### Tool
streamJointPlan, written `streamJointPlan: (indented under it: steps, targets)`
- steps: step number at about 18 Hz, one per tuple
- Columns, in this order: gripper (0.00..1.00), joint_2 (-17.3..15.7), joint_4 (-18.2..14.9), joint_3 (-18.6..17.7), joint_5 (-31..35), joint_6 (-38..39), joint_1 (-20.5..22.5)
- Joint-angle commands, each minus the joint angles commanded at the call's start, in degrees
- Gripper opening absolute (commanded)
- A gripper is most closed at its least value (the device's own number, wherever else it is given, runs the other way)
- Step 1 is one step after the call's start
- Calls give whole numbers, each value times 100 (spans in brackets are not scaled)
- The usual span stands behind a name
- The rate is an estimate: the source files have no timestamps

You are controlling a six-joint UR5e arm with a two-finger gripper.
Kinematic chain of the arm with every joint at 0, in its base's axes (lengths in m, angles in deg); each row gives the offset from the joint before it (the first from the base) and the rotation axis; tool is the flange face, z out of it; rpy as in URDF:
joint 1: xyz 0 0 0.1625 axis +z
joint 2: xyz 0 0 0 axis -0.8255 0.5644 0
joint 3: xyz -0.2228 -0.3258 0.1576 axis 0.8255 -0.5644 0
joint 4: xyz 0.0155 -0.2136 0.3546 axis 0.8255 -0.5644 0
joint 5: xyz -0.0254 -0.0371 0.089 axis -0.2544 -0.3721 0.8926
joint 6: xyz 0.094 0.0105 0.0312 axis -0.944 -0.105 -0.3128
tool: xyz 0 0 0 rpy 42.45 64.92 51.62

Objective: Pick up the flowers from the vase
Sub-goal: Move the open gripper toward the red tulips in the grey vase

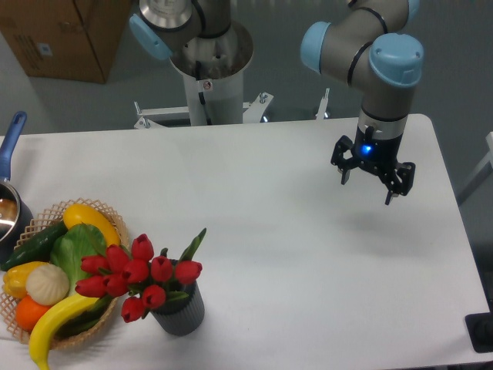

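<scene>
vase [181, 314] at table's [308, 262] near edge, close to wicker basket [77, 339] of fruit and vegetables on its left | flowers [139, 274] standing in vase, leaning left over basket | gripper [370, 185] well apart over table's far right, fingers spread, holding nothing | blue-handled pot [11, 202] at left edge

You see the gripper [368, 186] hanging above the table [308, 254] at the far right, jaws spread, nothing between them. The flowers [137, 274] stand in the vase [182, 316] near the front left, well apart from it, just beside the wicker basket [45, 218] of produce.
</scene>
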Motion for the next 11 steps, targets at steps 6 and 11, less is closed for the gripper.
streamJointPlan:
  steps: [6, 11]
  targets:
    - [100, -9, 26, -140, -393, 0, 0]
    - [100, -466, 132, -571, -1729, 912, -70]
